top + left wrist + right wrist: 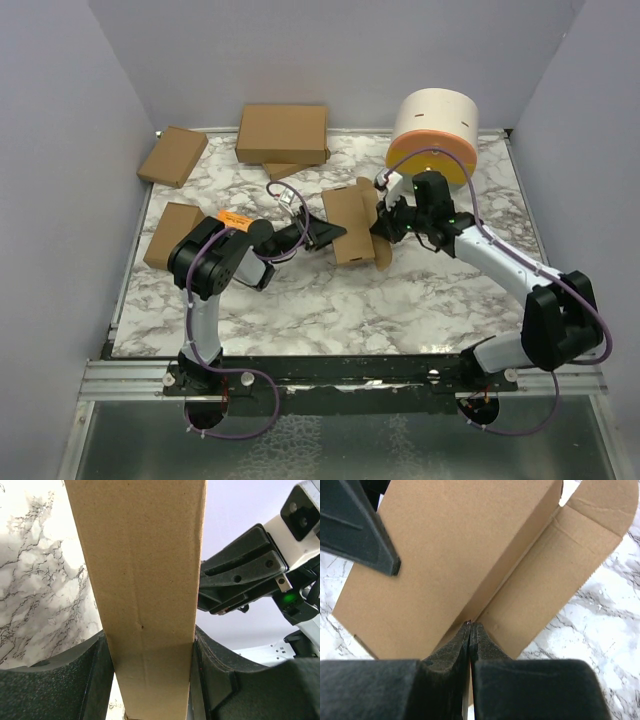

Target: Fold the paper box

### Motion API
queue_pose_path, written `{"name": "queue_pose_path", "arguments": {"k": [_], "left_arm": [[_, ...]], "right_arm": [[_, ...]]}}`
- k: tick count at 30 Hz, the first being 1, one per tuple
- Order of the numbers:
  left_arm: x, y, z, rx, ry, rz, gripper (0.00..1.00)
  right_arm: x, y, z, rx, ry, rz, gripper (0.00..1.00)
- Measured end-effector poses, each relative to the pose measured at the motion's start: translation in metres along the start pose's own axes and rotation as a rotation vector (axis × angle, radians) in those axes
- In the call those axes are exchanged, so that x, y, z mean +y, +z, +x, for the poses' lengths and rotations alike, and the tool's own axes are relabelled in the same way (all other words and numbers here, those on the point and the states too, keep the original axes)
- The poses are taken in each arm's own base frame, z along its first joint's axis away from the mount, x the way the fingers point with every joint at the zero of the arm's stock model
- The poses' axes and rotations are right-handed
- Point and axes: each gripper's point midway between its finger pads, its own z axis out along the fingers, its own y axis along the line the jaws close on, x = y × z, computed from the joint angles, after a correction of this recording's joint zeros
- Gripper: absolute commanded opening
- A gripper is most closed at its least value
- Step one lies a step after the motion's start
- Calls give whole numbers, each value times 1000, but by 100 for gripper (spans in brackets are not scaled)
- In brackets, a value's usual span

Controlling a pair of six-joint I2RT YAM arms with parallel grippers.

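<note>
Held up above the middle of the marble table [400, 300]: the paper box [350, 222], brown card, partly formed, one rounded flap hanging open on its right side.

Left gripper [328, 232]: reaching in from the left and clasping the box's left side. A narrow panel is filling the whole gap between its fingers [75, 685], the pads touching card on both sides.

Right gripper [385, 226]: meeting the box from the right, jaws pressed together, tips sitting at the crease where the broad panel joins the open flap. Whether an edge of card is nipped between them cannot be told.

Left arm: folding back on itself low over the table, elbow raised, an orange label [233, 217] showing on top. Right arm: stretching diagonally from its base towards the centre, wrist bent down.

Views: only the top camera is showing the surroundings, namely a large carton [282, 133] at the back, a smaller carton [173, 156] at the back left, another [172, 232] at the left edge, and a cream cylinder with an orange band [433, 135] behind the right gripper. Only the right wrist camera is showing the crease and flap up close.
</note>
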Motion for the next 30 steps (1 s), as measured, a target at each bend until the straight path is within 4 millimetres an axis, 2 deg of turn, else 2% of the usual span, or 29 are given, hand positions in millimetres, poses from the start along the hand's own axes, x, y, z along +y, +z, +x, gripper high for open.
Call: {"name": "queue_pose_path", "arguments": {"k": [7,9,14,18,21,23,26,30], "left_arm": [[2,-4,-11,-24,4,-5,41],[1,-3,-15,-27,11,1,41],[-11,4,-18,2,43,46,41],[-13,2,-16,27,46,56,41],[-15,2,-12,58,49,67,41],[-17,1,-9,87,49,78,41],[-21,1,-5,121,51,93,41],[-25,0,-5,149,52,110,41]], "right_arm": [[4,-22,8,-24,22,48,4],[4,-20,14,-14,48,44,4],[18,-2,33,42,129,-51,4],[25,-2,30,33,136,-80,5],[22,-6,23,24,114,-59,6],[14,-12,10,7,76,-22,7],[-1,-28,-21,-58,6,53,8],[-17,-46,-52,-128,-41,137,7]]}}
